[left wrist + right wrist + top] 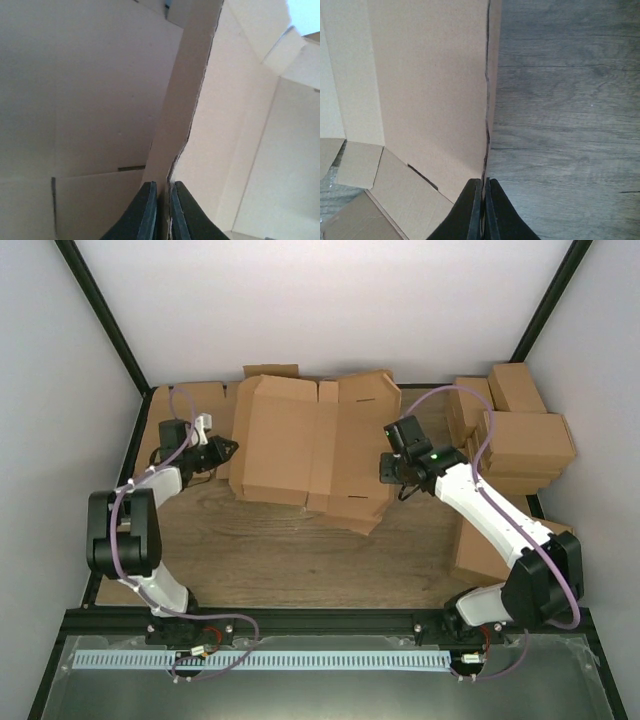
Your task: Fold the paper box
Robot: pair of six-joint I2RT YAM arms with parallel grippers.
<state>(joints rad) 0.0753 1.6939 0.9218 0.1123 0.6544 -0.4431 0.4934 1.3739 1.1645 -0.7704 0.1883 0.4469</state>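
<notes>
1. Pincers, two, both clamped on cardboard; left pincer (pixel 224 450) grips the left edge of the box (pixel 300 445); right pincer (pixel 388 472) grips its right edge.
2. Table (pixel 300 560): one; wooden.
3. Box: one; mid-table toward the far edge; partly folded; walls look raised, with some flaps and tabs left to do.
4. Cartons (pixel 525 440): about five; along the right edge.
5. Flat sheets (pixel 195 400): one bundle; far left corner.

Top external: high, near side, looking down over whole table (pixel 300 550). Left wrist, right wrist: very close, facing opposite edges of paper box (pixel 300 445); box shared by all views.
</notes>
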